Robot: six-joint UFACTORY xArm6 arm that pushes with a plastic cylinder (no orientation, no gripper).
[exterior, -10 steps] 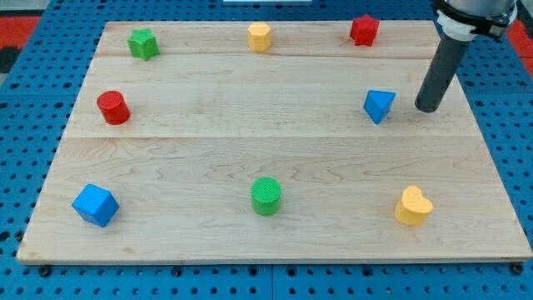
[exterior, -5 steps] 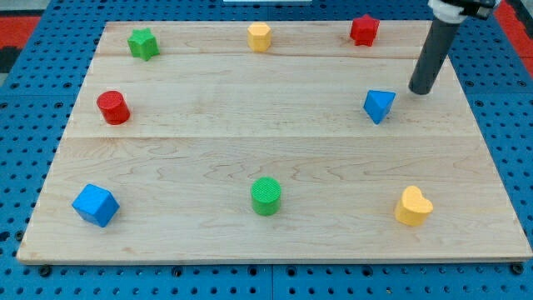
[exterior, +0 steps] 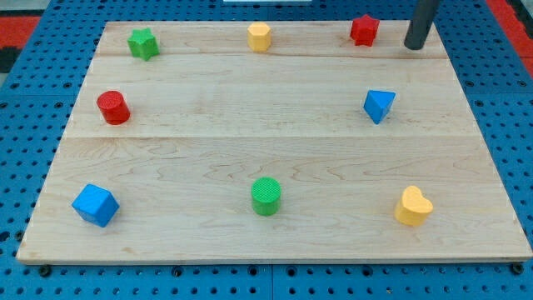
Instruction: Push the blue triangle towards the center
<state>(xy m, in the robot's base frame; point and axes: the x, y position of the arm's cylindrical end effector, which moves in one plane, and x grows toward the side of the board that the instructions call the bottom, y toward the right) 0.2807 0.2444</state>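
The blue triangle (exterior: 379,105) lies on the wooden board (exterior: 275,142) at the view's right, a little above mid-height. My tip (exterior: 414,47) is near the board's top right corner, up and to the right of the blue triangle and well apart from it. It stands just right of the red star (exterior: 364,30).
Other blocks on the board: a green star (exterior: 143,42) top left, a yellow hexagon (exterior: 260,37) top middle, a red cylinder (exterior: 112,107) left, a blue cube (exterior: 95,205) bottom left, a green cylinder (exterior: 266,196) bottom middle, a yellow heart (exterior: 413,207) bottom right.
My tip has moved from just right of the blue triangle up towards the view's top, to beside the red star. No block has moved.
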